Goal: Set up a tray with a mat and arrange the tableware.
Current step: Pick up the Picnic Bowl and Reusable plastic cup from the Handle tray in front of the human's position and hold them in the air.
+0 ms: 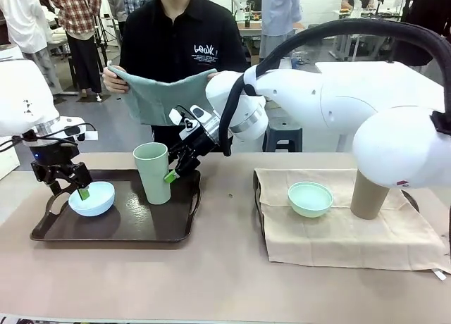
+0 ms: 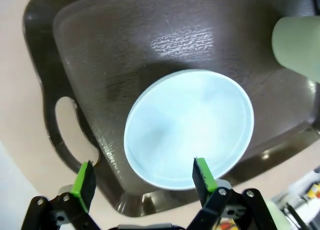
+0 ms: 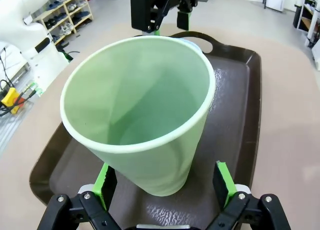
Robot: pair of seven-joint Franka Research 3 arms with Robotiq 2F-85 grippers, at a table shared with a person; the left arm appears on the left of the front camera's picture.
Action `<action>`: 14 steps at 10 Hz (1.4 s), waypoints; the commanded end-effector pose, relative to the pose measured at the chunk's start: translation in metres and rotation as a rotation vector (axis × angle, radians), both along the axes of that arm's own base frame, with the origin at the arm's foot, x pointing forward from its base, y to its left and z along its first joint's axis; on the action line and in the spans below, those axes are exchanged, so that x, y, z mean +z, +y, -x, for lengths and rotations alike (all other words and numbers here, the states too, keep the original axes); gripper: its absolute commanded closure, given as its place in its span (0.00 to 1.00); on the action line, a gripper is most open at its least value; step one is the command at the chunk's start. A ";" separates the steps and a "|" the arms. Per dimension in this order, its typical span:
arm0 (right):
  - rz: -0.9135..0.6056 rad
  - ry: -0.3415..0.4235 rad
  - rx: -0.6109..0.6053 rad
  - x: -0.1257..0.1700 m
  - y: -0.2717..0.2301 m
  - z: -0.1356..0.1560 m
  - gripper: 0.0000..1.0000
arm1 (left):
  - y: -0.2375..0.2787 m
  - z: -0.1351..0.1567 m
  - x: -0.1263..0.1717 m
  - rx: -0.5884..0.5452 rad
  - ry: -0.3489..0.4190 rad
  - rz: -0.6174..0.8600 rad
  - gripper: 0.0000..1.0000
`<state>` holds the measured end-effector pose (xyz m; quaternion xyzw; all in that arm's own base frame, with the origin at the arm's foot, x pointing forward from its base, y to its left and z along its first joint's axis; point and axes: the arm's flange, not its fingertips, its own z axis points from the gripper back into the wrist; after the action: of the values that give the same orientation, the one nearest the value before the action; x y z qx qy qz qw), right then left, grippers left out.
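The table (image 1: 211, 282) carries two trays, and by my reading the job is about half done. The tray (image 1: 257, 190) well off to the side of the right jaws looks finished. One beige mat (image 1: 338, 232) covers it, so only a dark handle peeks out at the edge, and one cup and one bowl stand on the mat.

The dark brown tray (image 1: 134, 222) beneath both pairs of jaws has no mat. A second, grey-green mat (image 1: 158, 98) is stretched between the person's hands (image 1: 116, 81), beyond the right jaws. That makes two mats, one laid and one waiting.

There are two cups. The light green cup (image 1: 153, 172) stands upright on the bare tray between the right jaws, which are spread wide on either side of its lower wall and are not pinching it. The brown-tan cup (image 1: 368, 194) stands on the beige mat.

There are two bowls. The pale blue bowl (image 1: 93, 199) sits on the bare tray directly under the left jaws, which are released and straddle its near rim. The mint green bowl (image 1: 310, 198) rests on the beige mat.

I judge that the cup and bowl must come off the bare tray, the mat go down, and both be set back.
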<state>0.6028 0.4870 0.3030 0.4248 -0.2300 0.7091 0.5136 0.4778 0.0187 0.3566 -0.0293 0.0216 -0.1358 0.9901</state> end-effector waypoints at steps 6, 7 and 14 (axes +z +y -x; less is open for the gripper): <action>-0.072 -0.001 0.153 -0.002 0.026 -0.003 0.00 | -0.002 -0.012 -0.030 0.067 -0.018 0.035 0.00; -0.070 -0.001 0.164 -0.003 0.029 -0.002 0.00 | -0.003 -0.012 -0.029 0.070 -0.020 0.036 0.00; -0.099 -0.036 0.211 -0.005 0.041 -0.006 0.62 | -0.006 -0.016 -0.026 0.075 -0.018 0.061 0.88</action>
<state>0.5953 0.5190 0.2976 0.4675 -0.2313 0.7419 0.4214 0.4896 0.0134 0.3297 -0.0522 0.0121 -0.1009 0.9935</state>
